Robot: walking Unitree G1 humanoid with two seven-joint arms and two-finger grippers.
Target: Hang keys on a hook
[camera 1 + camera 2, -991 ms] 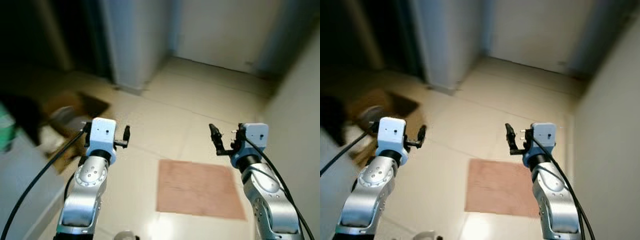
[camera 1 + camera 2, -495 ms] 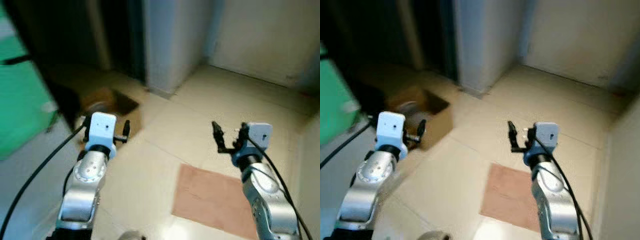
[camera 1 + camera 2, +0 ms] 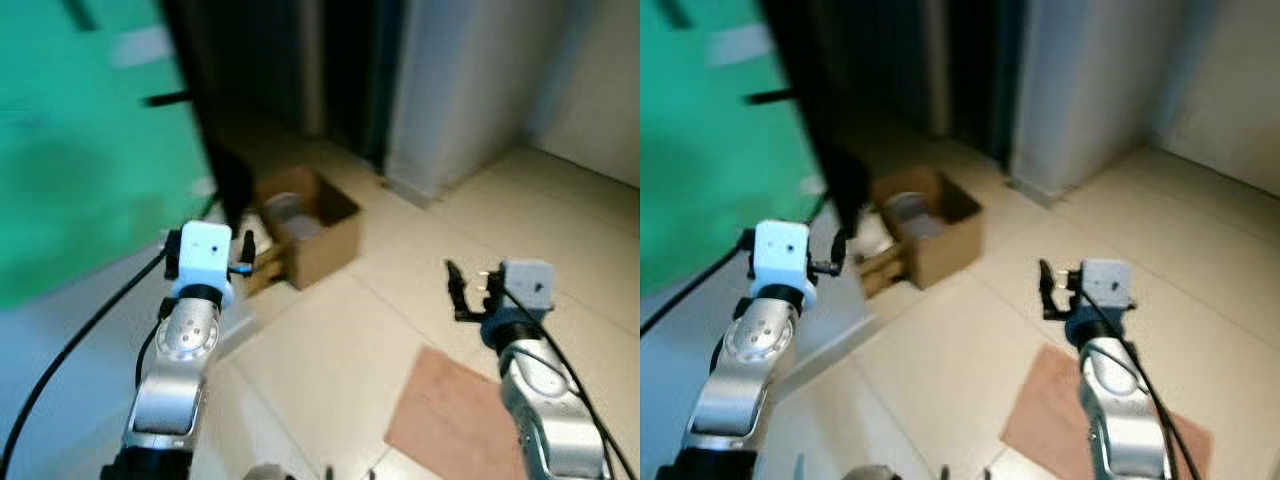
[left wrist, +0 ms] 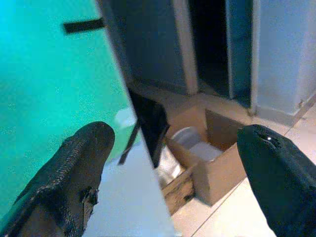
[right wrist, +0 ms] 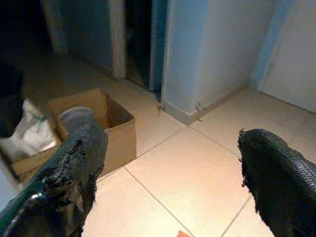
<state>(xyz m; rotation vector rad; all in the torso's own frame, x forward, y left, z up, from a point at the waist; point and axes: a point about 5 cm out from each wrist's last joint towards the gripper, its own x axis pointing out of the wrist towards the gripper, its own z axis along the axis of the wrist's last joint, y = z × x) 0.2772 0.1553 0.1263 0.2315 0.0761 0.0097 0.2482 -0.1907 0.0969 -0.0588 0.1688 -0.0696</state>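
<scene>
Silver arms reach forward over a cream tiled floor (image 3: pixel 330 350), both raised at about chest height and well apart. The left gripper (image 3: pixel 243 255) holds nothing, its fingers (image 4: pixel 74 168) spread wide, and the right gripper (image 3: pixel 462 292) is likewise empty with its fingers (image 5: pixel 69 168) set wide. Nearest on the right lies a pinkish mat (image 3: pixel 450 420) flat on the tiles, just under the right arm. To the left a pale grey panel (image 3: pixel 60 330) slants away beneath the left arm, and above it a large green surface (image 3: pixel 80 150) takes up that side, blurred. Beyond the left gripper an open cardboard box (image 3: pixel 315 230) stands on the floor with a grey round thing (image 5: pixel 74 117) inside; beside it is a second, lower box (image 4: pixel 177 185) with something white (image 5: pixel 27 136) in it. Farther back a pale wall corner (image 3: pixel 450 100) meets the floor, and to its left a dark doorway (image 3: pixel 350 70) opens. Keys and hook cannot be made out.
</scene>
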